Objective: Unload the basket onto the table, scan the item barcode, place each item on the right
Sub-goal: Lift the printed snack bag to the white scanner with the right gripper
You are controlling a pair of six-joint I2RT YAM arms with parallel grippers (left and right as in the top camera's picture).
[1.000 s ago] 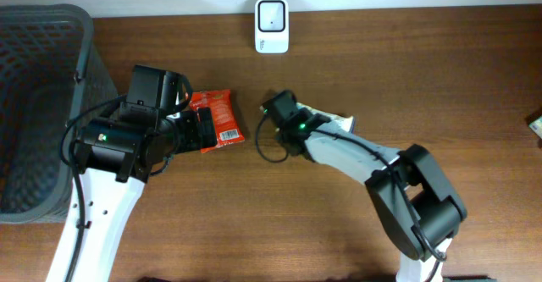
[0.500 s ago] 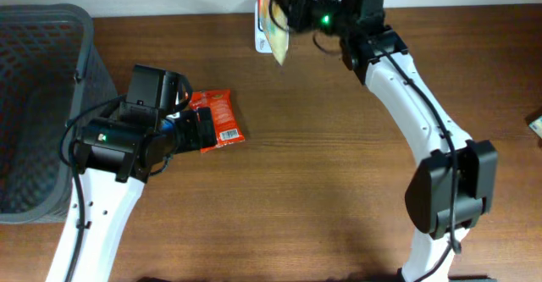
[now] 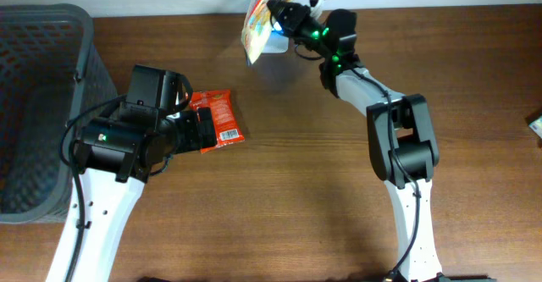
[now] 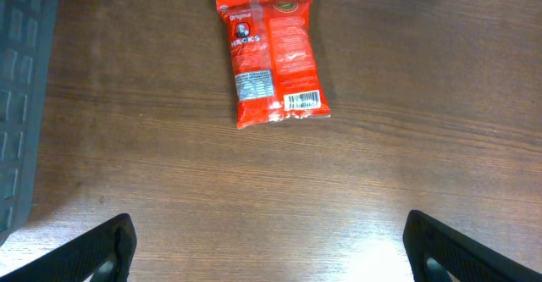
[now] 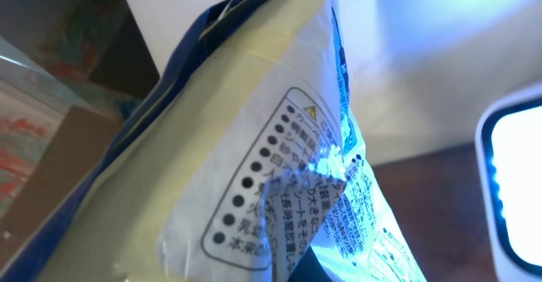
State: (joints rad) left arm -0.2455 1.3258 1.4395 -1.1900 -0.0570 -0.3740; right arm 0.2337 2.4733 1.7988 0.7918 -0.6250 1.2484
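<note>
- Our left gripper (image 4: 271, 250) hangs wide open with nothing in it. The basket (image 4: 17, 79) shows at its left in the wrist view.
- Ahead of its fingers a red pack (image 4: 273, 65) lies flat on the table, barcode up at its near corner. We read "Original"; the rest is too small.
- Our right gripper (image 3: 275, 9) is clamped on a yellow pouch (image 3: 257, 19), held up over the scanner (image 5: 518, 189), which glows blue.
- Only the right wrist view shows the pouch's boxed Japanese print and warning triangle.
</note>
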